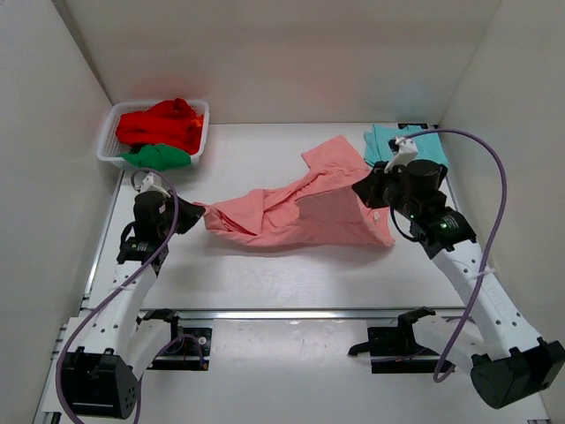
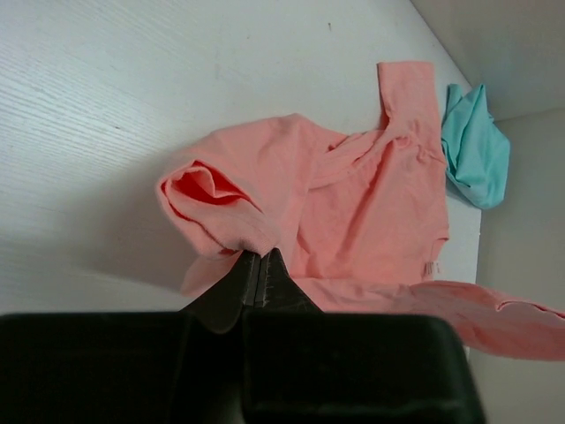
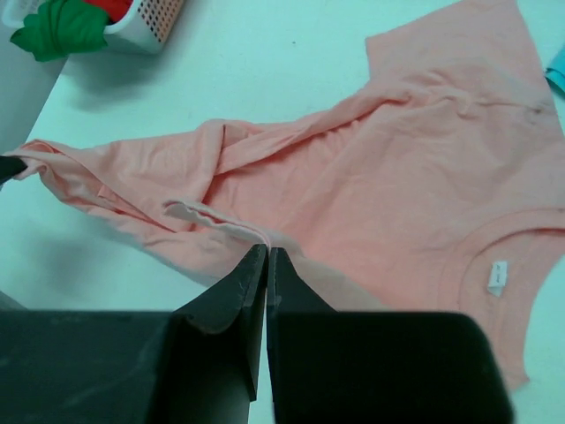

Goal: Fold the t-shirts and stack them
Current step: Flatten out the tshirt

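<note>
A salmon-pink t-shirt (image 1: 300, 212) lies stretched and rumpled across the table's middle. My left gripper (image 1: 196, 215) is shut on its left end, where the fabric bunches (image 2: 231, 212). My right gripper (image 1: 364, 193) is shut on a hem edge of the same shirt (image 3: 371, 194) at its right side. A light teal t-shirt (image 1: 402, 143) lies folded at the back right, partly behind my right arm; it also shows in the left wrist view (image 2: 477, 146). Red (image 1: 163, 124) and green (image 1: 157, 156) t-shirts sit in the basket.
A white mesh basket (image 1: 110, 132) stands at the back left corner and shows in the right wrist view (image 3: 146, 26). White walls enclose the table on three sides. A metal rail (image 1: 291, 314) runs along the near edge.
</note>
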`<state>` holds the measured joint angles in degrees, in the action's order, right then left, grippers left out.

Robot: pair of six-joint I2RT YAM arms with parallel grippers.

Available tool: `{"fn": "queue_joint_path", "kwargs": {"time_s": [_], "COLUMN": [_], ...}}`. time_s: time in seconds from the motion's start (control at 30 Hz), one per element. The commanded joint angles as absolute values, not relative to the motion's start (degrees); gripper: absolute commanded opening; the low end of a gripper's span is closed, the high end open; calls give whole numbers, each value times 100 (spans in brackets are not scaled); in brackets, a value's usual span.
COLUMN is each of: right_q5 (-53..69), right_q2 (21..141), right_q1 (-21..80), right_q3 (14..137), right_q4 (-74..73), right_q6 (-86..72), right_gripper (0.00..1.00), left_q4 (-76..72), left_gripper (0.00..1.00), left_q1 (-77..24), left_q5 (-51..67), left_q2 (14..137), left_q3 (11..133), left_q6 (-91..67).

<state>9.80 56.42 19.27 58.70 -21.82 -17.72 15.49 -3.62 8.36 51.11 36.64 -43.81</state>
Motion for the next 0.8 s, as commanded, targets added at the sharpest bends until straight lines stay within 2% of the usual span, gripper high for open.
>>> {"fn": "queue_joint_path", "kwargs": {"time_s": [0.0,0.17,0.37,0.6,0.7,0.77], "right_q5": [1001,1204,1573,1890,2056,2258], "right_q2": [5493,5747,6441,7574,7690,7629], "right_q1": [1521,1301,1266,800,704,624], "right_q3": [5749,4907,3983,3832,3850,3727], "right_q4": [-2663,-2778,-1936,-1416,-1301,-1083], "right_q6": [-1679,-1626,-1679,-1486,-1573,-1696], "right_gripper": [0,0,0,0,0,4], "left_q4": [1546,1758,1670,1574,1477,1441], "left_gripper": [0,0,0,0,0,0], "left_q1": [-439,-501,-536,-554,-589,-598], "left_q5": [1063,949,888,835,818,818], "left_q2": [4948,5106,5019,5177,5256,5300], "left_q3": [3981,3903,3411,3322,3296,3270], "left_q6": [-4421,-4307,-4324,-4263,-4307,-4324]}}
